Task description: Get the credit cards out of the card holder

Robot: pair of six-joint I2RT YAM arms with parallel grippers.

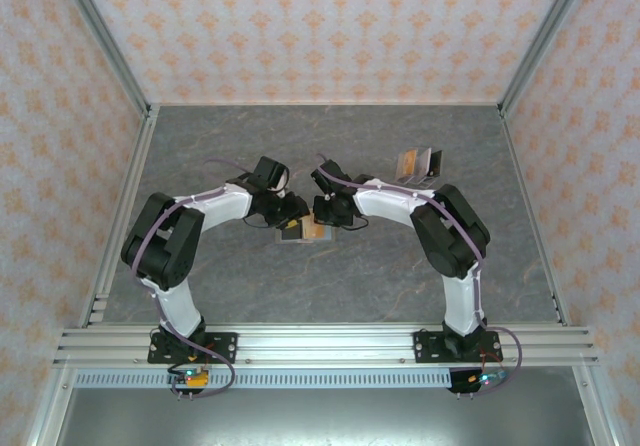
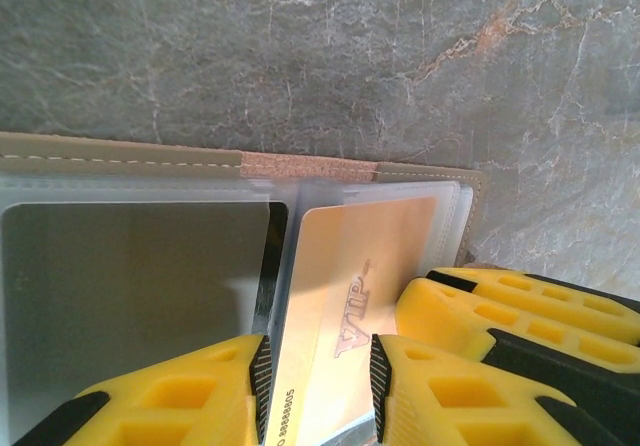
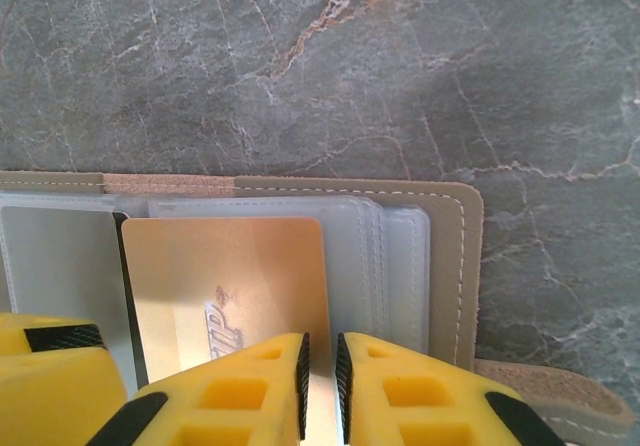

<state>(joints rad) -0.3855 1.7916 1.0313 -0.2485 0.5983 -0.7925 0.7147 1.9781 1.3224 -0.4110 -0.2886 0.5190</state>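
The card holder (image 1: 287, 237) lies open mid-table, with its tan edge (image 2: 120, 152) and stitched border (image 3: 455, 266) showing. A gold VIP card (image 2: 360, 256) (image 3: 220, 256) sits tilted among the holder's clear sleeves. My left gripper (image 2: 318, 386) is part open over this card, the left pad on the card's numbered edge. My right gripper (image 3: 321, 376) is nearly shut on a sleeve at the gold card's right edge. Its fingers (image 2: 520, 306) lie just right of the left gripper. A grey card (image 2: 130, 286) stays in the left sleeve.
A few cards (image 1: 417, 165) stand upright at the back right of the marble table (image 1: 330, 136). The holder's tan tab (image 3: 560, 396) sticks out at its right. Both arms meet over the table's middle, and patterned walls close in three sides.
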